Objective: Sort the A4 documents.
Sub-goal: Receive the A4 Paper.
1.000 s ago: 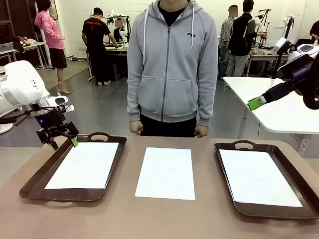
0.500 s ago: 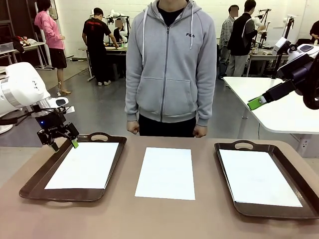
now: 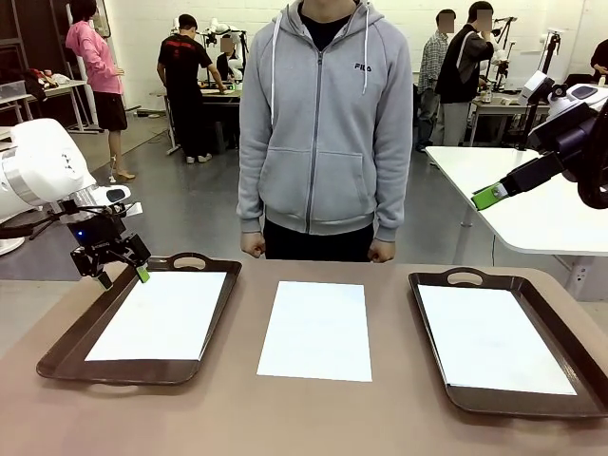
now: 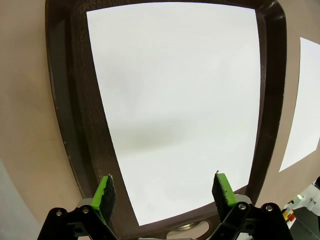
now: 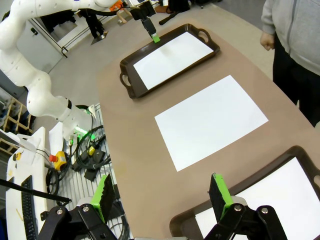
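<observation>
I note one of the A4 documents (image 3: pixel 316 329) lying loose on the table (image 3: pixel 237 418) between the left tray (image 3: pixel 66 347) and the right tray (image 3: pixel 432 356), long axis running toward the person (image 3: pixel 323 123). My left gripper (image 3: pixel 119 271), jaws spread and empty, hovers at the left tray's far corner, nearer that sheet than my right gripper (image 5: pixel 162 200), raised and likewise spread. The sheet looks plain white and flat; each tray also holds a sheet.

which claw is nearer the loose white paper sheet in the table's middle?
Left. The left claw hovers over the left dark brown tray's far corner; the right claw hangs high over the table's right side, farther from the white paper sheet.
</observation>
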`<state>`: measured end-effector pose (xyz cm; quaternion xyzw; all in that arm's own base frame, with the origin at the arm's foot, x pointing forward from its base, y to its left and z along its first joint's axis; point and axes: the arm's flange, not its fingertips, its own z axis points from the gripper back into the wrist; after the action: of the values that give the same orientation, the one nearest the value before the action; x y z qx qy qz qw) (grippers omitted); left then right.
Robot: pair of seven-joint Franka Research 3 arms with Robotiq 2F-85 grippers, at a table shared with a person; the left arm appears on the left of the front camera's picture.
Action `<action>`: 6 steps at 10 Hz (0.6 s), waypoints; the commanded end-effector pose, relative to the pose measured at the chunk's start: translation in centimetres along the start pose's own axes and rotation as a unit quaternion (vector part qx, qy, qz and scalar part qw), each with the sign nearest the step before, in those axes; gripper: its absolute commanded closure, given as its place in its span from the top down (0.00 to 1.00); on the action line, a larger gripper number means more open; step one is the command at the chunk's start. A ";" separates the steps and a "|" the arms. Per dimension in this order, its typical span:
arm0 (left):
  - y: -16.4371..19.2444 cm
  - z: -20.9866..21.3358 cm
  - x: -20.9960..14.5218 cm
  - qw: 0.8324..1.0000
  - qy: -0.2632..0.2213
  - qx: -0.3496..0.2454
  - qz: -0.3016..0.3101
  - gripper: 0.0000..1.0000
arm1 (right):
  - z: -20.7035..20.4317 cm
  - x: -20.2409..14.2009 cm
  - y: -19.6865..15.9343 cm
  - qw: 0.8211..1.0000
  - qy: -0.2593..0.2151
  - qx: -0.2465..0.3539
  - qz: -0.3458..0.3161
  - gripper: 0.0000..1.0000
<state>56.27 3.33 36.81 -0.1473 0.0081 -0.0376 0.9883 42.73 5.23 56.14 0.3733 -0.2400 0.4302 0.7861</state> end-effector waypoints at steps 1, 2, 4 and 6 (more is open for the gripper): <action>0.0 0.0 0.0 1.000 0.000 0.000 0.000 1.00 | -0.1 0.1 -0.1 1.000 -0.003 0.004 0.004 0.99; 0.2 3.0 -1.7 0.997 -0.042 0.065 0.013 1.00 | -0.1 0.1 -0.1 1.000 -0.003 0.004 0.004 0.99; 0.6 7.1 -5.1 0.984 -0.110 0.136 0.027 1.00 | -0.1 0.1 -0.1 1.000 -0.003 0.004 0.004 0.99; 0.9 8.0 -6.9 0.983 -0.131 0.130 0.005 1.00 | -0.1 0.1 -0.1 1.000 -0.003 0.004 0.004 0.99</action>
<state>51.31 7.67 45.62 -0.0279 -0.1185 -0.0167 0.9924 42.74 5.23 56.14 0.3733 -0.2399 0.4301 0.7862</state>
